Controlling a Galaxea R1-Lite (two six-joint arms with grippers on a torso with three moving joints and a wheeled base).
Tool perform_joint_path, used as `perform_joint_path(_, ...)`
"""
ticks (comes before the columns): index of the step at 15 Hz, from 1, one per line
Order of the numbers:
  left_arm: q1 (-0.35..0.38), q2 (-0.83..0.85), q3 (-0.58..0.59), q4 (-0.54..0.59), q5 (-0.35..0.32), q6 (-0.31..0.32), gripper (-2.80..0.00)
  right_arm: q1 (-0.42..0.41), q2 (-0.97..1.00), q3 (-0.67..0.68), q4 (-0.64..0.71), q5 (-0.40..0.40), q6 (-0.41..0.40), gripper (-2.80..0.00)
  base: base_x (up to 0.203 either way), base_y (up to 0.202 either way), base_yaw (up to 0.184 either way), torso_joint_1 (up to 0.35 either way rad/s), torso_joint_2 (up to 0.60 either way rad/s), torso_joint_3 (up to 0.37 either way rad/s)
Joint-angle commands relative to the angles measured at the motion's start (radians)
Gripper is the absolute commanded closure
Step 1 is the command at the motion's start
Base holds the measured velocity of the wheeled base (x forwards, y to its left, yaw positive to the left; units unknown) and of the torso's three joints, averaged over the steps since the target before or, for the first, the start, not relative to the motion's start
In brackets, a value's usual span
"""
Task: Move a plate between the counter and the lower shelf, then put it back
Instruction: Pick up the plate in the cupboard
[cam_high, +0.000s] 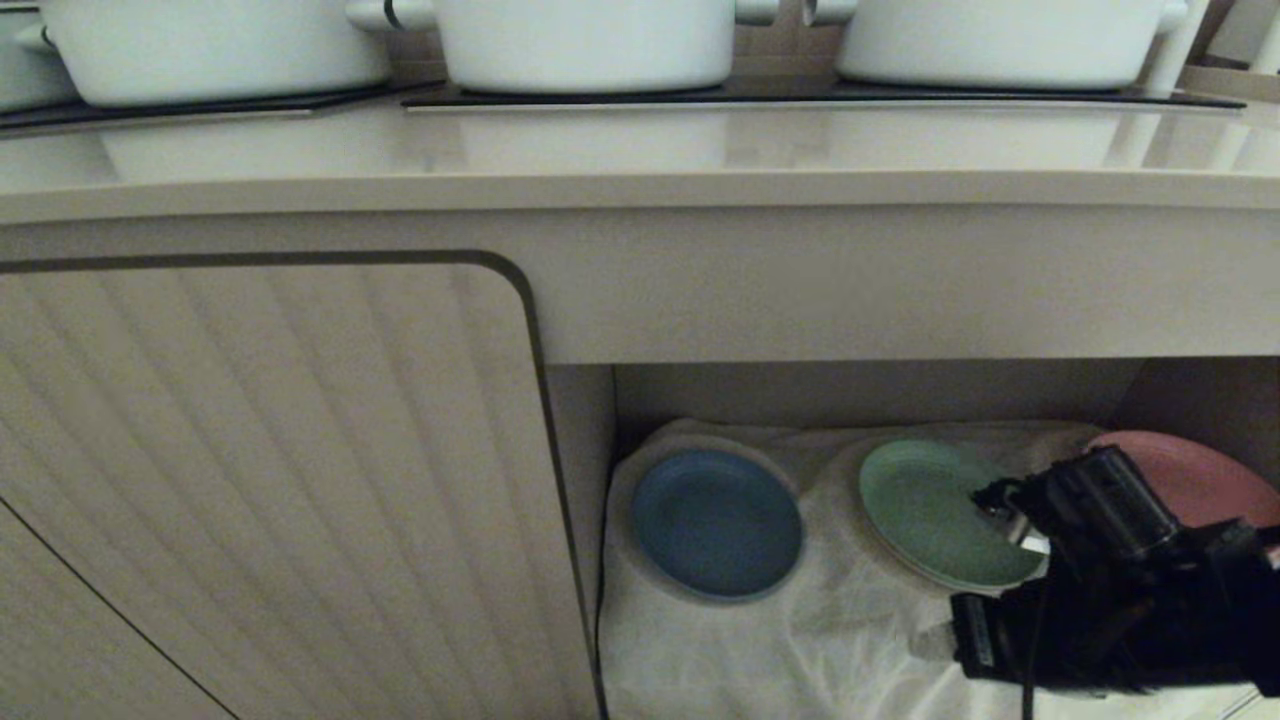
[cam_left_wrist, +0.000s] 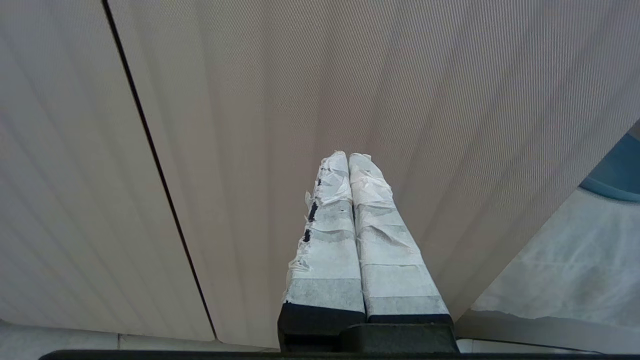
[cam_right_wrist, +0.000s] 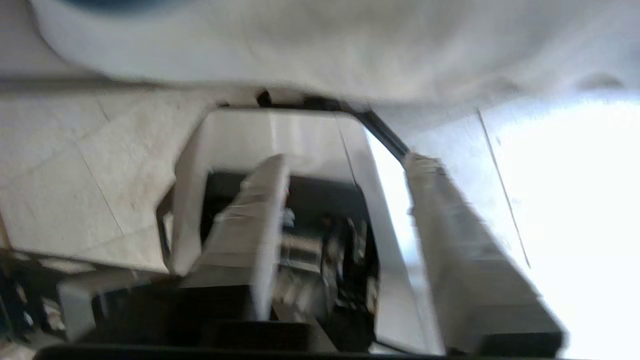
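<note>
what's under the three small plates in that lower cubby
A wrinkled white cloth lines the lower shelf under the blue plate, green plate and pink plate. The right arm hides the pink plate's near edge.

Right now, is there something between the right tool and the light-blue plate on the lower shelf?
Yes. The green plate lies on the white cloth between them. The right tool hangs over the green plate's right edge, and the light-blue plate sits further left, apart from it.
</note>
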Motion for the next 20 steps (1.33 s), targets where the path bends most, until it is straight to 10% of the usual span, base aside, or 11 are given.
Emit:
perform_joint_path(1, 0.000, 0.000, 0.000, 0.000, 0.001, -0.001, 0.00, 0.002, -0.105, 0.055, 0.046, -0.008, -0.030, 0.00, 0.000, 0.000, 0.000, 0.000, 0.00, 0.000)
perform_joint_path(7, 0.000, 0.000, 0.000, 0.000, 0.001, -0.001, 0.00, -0.039, -0.340, 0.207, 0.071, -0.127, -0.103, 0.00, 0.000, 0.000, 0.000, 0.000, 0.00, 0.000)
perform_joint_path(12, 0.000, 0.000, 0.000, 0.000, 0.001, -0.001, 0.00, -0.304, -0.602, 0.290, 0.061, -0.145, -0.358, 0.00, 0.000, 0.000, 0.000, 0.000, 0.00, 0.000)
perform_joint_path(20, 0.000, 0.000, 0.000, 0.000, 0.001, -0.001, 0.00, -0.504, -1.103, 0.338, 0.134, -0.148, -0.523, 0.00, 0.000, 0.000, 0.000, 0.000, 0.00, 0.000)
